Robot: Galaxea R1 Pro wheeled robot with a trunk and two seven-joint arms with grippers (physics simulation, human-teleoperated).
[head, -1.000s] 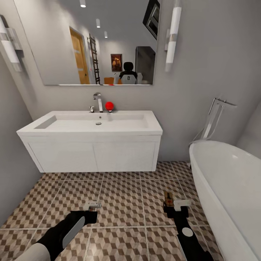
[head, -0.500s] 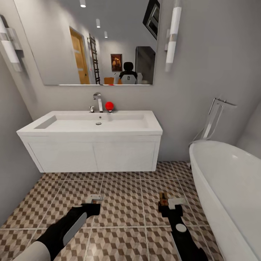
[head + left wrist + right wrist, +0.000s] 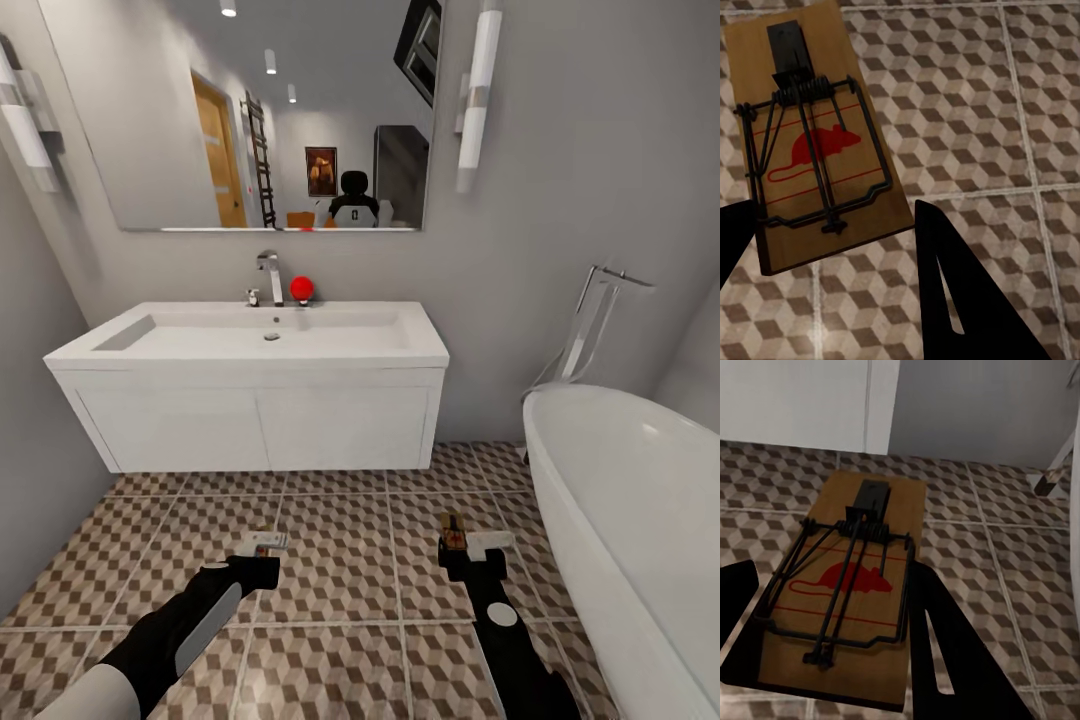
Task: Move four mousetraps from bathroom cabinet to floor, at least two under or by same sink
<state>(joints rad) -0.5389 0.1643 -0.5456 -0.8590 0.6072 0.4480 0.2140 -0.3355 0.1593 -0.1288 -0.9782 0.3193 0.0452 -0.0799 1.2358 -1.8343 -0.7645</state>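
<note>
Both claws have crept forward toward the sink [image 3: 245,350]; left claw [image 3: 262,545] and right claw [image 3: 470,545] each pinch a mousetrap [image 3: 814,142], its length pointing ahead above the floor [image 3: 340,560].

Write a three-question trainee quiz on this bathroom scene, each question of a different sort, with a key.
1. True or false: each hand holds a mousetrap.
2. Multiple choice: the red ball sits (a) in the bathtub, (b) on the sink beside the faucet, (c) on the bathroom floor.
3. Fill in: the figure printed on each trap's board is a red ____.

Key:
1. True: the left hand grips one mousetrap, the right hand another mousetrap.
2. b
3. mouse
</note>
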